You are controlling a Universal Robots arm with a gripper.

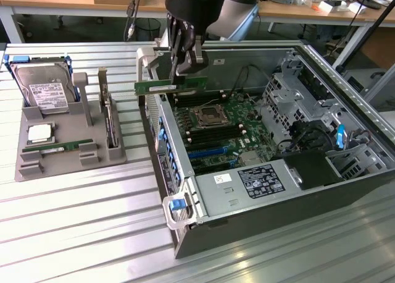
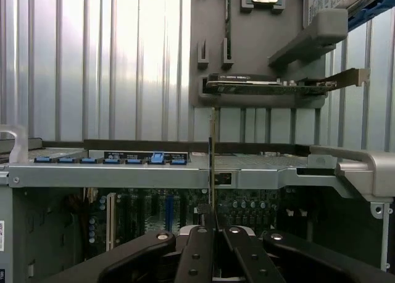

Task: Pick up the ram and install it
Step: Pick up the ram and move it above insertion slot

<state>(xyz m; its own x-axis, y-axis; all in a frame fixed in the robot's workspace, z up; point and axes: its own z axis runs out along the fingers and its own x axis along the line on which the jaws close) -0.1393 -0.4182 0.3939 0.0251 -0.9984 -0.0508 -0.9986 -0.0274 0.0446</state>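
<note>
My gripper (image 1: pixel 183 65) hangs over the open computer case (image 1: pixel 271 202), shut on the ram (image 1: pixel 170 85). The ram is a long thin green board, held level just above the case's rear left wall and the memory slots (image 1: pixel 185 99) of the motherboard (image 1: pixel 217 135). In the wrist view the ram (image 2: pixel 212 165) shows edge-on, as a thin vertical strip rising from between the black fingers (image 2: pixel 196 255), over the case wall (image 2: pixel 123 175).
In the exterior view's left a grey holder tray (image 1: pixel 68 167) carries a hard drive (image 1: pixel 43 88), a square silver processor (image 1: pixel 40 133), another green memory stick (image 1: pixel 54 149) and an upright card (image 1: pixel 110 119). The case holds a processor socket (image 1: pixel 207 117), a power supply (image 1: pixel 247 187) and drive cages (image 1: pixel 296 88).
</note>
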